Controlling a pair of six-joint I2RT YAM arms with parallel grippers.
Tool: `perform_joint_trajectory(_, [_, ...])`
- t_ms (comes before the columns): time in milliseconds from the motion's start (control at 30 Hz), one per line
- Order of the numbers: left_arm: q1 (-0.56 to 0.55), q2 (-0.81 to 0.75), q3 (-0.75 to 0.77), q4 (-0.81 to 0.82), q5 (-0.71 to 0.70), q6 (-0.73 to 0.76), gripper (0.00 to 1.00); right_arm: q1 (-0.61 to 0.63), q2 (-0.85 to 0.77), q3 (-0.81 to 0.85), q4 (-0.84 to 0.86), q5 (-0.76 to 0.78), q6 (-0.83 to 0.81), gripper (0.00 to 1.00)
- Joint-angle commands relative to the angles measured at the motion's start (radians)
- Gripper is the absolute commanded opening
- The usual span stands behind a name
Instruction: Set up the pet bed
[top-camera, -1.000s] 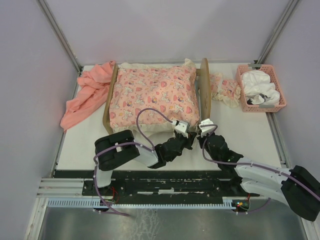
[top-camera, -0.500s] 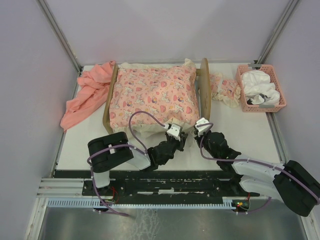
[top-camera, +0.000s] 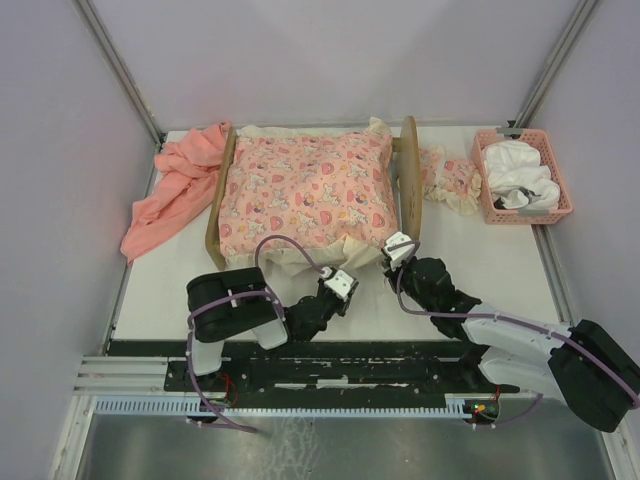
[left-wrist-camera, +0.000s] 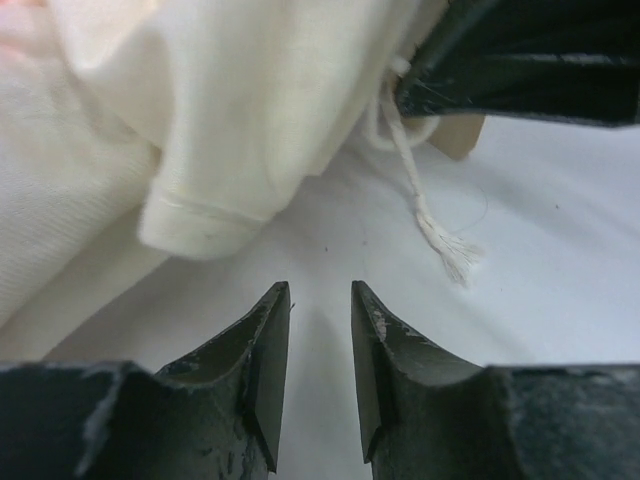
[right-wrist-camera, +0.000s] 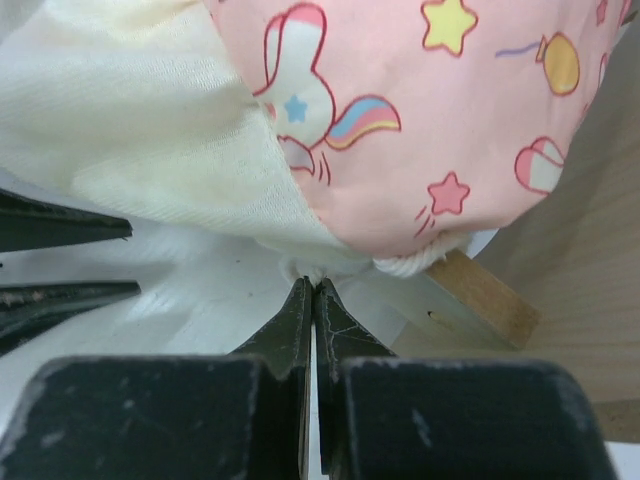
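Sitting in the upper middle of the top view, the pet bed (top-camera: 408, 178) has a wooden board at each end and a puffy pink cushion (top-camera: 305, 190) with bunnies and stars on top of it. The wood looks stiff and hard, so I think the frame is best held by one of its end boards or a leg. The cushion looks soft, light and floppy. It would sag if lifted by one corner, so its cream edge or corner seems the easy place to pinch and tug. The right hand (top-camera: 397, 247) is clenched tight, with its tips right at the cream edge near the lower right corner of the bed. I cannot tell if a bit of cloth is caught between them. The left hand (top-camera: 340, 283) is just left of it, low over the white desk (top-camera: 500, 270). Its fingers are parted and it grasps nothing, and a thin white string (left-wrist-camera: 425, 215) lies just ahead of it. A small pillow (top-camera: 450, 180) lies to the right of the bed. A pink basket (top-camera: 530, 218) sits at the upper right and a salmon cloth (top-camera: 170, 195) at the left.
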Motion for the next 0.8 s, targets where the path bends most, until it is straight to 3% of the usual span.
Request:
perform_joint_trajectory(0, [0.016,0.022,0.03,0.065,0.085,0.15,0.39,-0.003,0.009,0.075,-0.041,-0.014,0.007,0.02])
perform_joint_trajectory(300, [0.079,0.008,0.082,0.004,0.088,0.051,0.61,-0.001,-0.034,0.025,-0.015,0.023,0.039,0.02])
perform_joint_trajectory(467, [0.091,0.005,0.117,-0.004,0.065,0.043,0.62,-0.001,-0.025,0.023,-0.002,0.042,0.041,0.02])
perform_joint_trajectory(567, [0.101,0.013,0.117,0.025,0.13,0.089,0.63,-0.001,-0.034,0.023,-0.004,0.043,0.04,0.02])
perform_joint_trajectory(767, [0.1,-0.079,0.072,0.066,0.161,0.076,0.55,-0.001,-0.043,0.02,-0.005,0.04,0.04,0.02])
